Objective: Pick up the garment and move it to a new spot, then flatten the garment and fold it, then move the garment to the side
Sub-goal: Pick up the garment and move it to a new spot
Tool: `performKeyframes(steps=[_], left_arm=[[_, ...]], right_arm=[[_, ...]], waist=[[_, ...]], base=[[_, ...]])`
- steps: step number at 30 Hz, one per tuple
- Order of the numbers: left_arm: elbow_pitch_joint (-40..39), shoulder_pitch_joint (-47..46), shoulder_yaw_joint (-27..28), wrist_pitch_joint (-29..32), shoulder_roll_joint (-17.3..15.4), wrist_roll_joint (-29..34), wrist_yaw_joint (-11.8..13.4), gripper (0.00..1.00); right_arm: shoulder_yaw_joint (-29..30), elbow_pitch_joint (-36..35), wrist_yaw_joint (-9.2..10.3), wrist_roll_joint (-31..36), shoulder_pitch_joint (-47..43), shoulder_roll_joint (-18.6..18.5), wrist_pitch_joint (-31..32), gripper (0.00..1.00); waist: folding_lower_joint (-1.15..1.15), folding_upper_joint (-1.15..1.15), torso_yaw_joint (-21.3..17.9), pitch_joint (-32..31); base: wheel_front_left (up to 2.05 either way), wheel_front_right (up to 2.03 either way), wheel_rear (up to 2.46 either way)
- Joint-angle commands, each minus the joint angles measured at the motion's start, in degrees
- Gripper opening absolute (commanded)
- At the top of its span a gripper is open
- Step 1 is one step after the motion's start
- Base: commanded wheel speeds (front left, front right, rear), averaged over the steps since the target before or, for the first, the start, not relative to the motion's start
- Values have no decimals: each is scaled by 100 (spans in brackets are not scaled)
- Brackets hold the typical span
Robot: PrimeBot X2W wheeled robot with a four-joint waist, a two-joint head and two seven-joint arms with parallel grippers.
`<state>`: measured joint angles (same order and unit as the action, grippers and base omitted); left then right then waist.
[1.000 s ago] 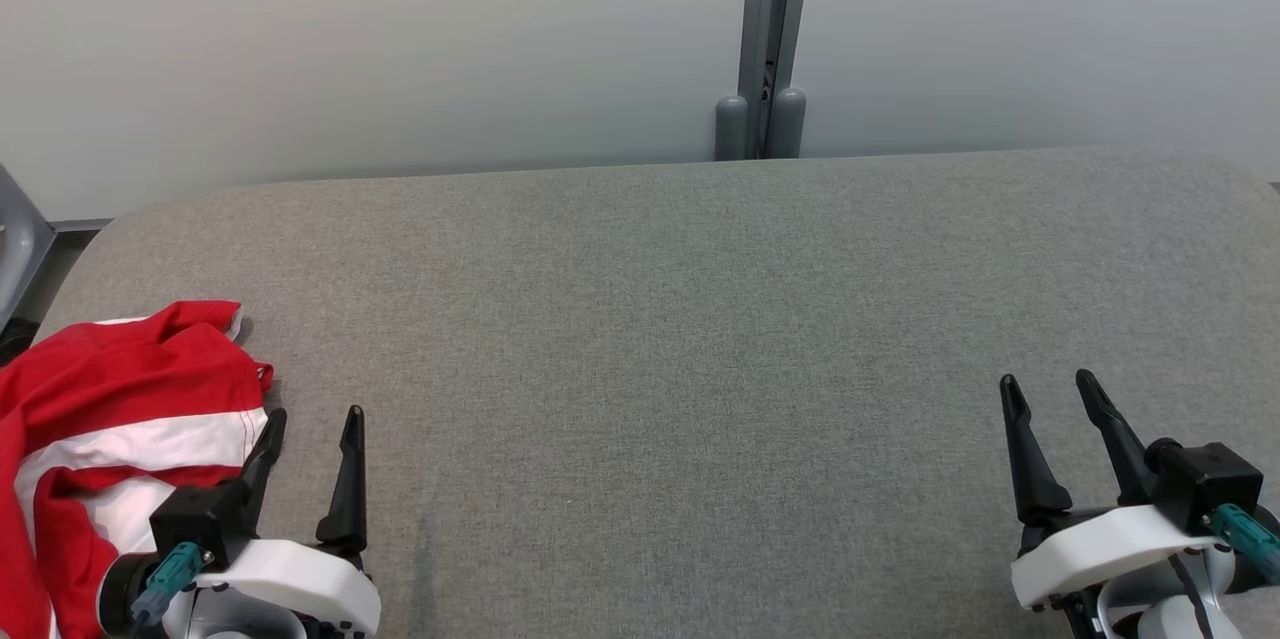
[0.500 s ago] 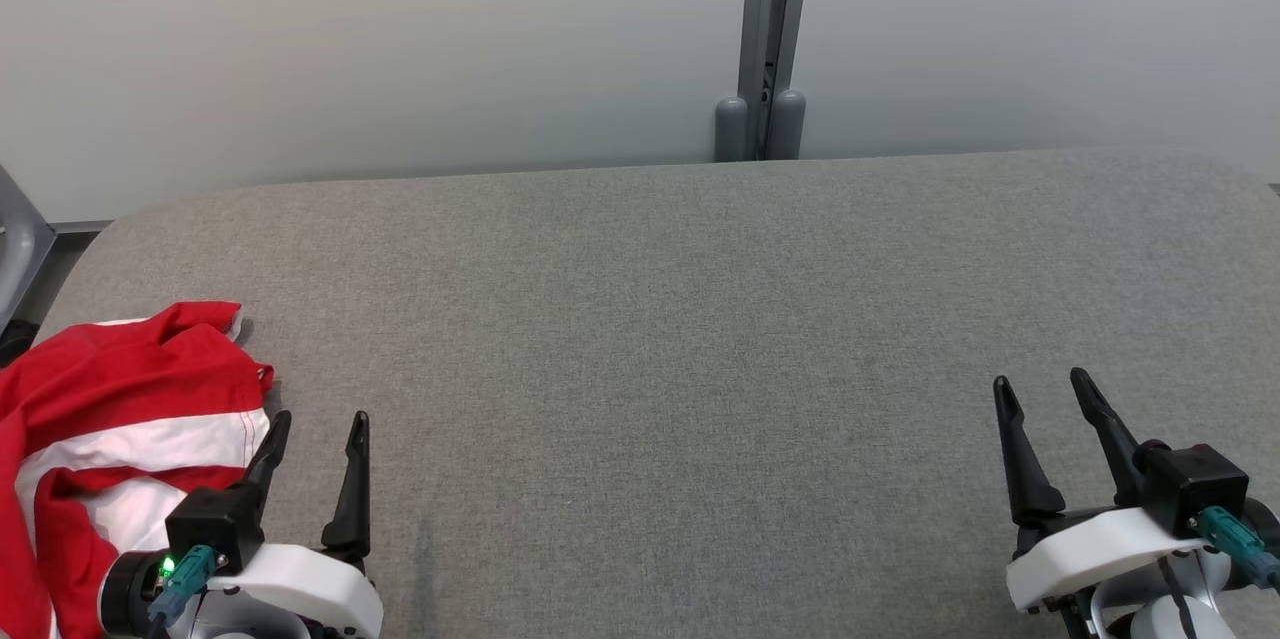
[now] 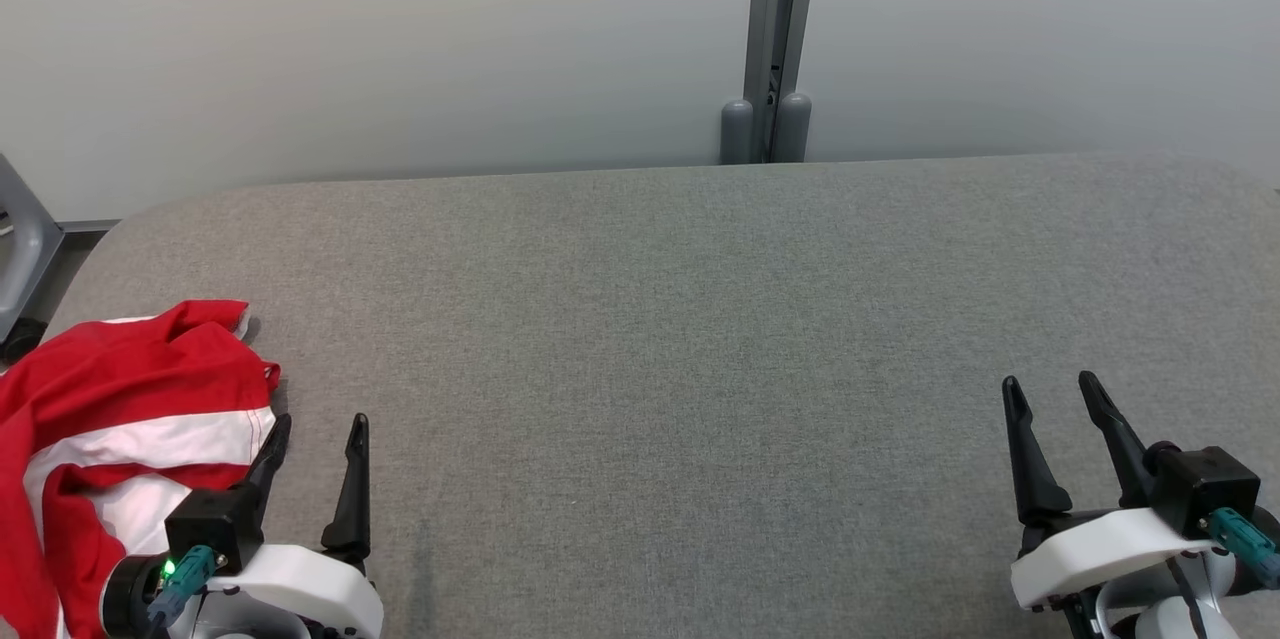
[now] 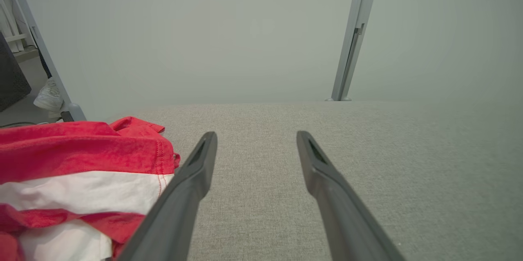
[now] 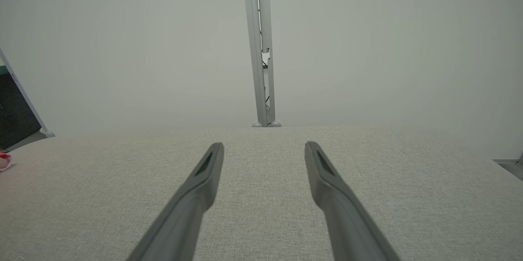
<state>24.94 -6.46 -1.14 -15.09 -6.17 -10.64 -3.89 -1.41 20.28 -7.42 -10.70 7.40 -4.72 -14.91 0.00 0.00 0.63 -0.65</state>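
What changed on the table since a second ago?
Almost nothing moved. A small green light came on at the left wrist, and the camera shifted a little. The red and white garment stayed crumpled at the left, and both pairs of jaws stayed open and empty.

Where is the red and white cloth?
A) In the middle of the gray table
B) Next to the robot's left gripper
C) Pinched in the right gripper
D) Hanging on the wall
B: the red and white cloth lies crumpled at the left end of the gray table, right beside the open left gripper, which holds nothing.
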Motion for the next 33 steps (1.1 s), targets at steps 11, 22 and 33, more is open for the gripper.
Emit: performKeyframes(steps=[11,22,33], left_arm=[[30,-270,1,-9,-103,58,52,100],[-36,-218,140,-9,-259,49,184,100],[-56,-121,235,-9,-344,-20,242,100]], right_arm=[[17,-231,-12,130,-23,-4,-39,100],[-193,-319,-12,326,53,53,-37,100],[-385,-288,-8,342,112,114,-37,100]], waist=[[0,0,597,9],[0,0,1827,-28],[0,0,2638,1]], base=[[0,0,0],[0,0,0],[0,0,0]])
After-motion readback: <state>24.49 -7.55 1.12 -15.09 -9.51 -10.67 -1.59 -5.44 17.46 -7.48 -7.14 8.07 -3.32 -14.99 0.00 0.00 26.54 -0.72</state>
